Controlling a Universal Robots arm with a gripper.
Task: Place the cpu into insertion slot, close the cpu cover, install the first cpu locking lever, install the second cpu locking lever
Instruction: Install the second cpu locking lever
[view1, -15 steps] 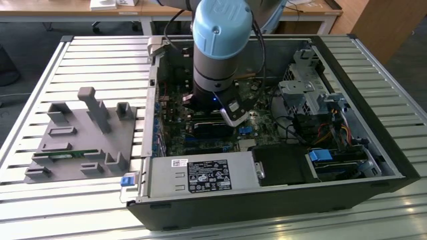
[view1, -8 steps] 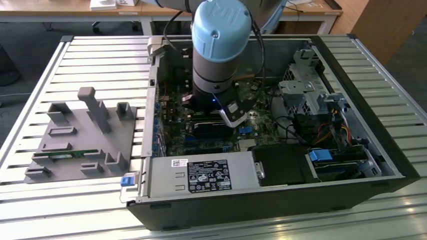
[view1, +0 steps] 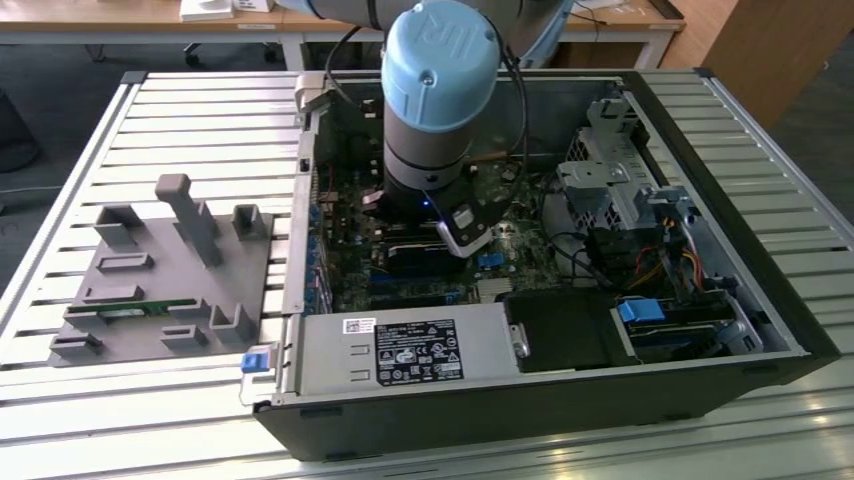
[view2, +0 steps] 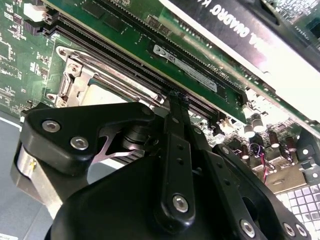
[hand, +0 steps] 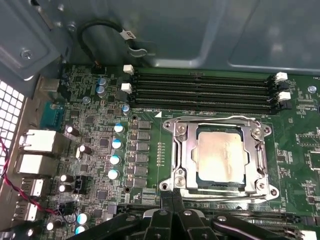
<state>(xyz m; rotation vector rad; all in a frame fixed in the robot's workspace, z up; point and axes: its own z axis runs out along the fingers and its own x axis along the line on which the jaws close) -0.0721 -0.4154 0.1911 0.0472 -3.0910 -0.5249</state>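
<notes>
In the first wrist view the cpu (hand: 221, 156) lies flat in the insertion slot (hand: 247, 150), its dull silver top showing through the window of the cpu cover (hand: 183, 150). The cover lies down over the chip. Thin wire levers run along two sides of the frame (hand: 220, 119), (hand: 227, 193); I cannot tell whether they are latched. My gripper (hand: 173, 196) is shut, its fingers pressed together with nothing between them, at the socket's edge by one lever. In the second wrist view the gripper (view2: 176, 98) stands just beside the cover (view2: 75, 75). The exterior view has my arm (view1: 427, 150) reaching down into the open computer case.
Long black memory slots (hand: 205, 92) run beside the socket. A memory module (view2: 185, 65) and a black card (view2: 235, 25) stand close to the fingers. A grey fixture tray (view1: 160, 270) lies at the exterior view's left. The power supply (view1: 400, 350) and drive cage (view1: 614, 190) crowd the case.
</notes>
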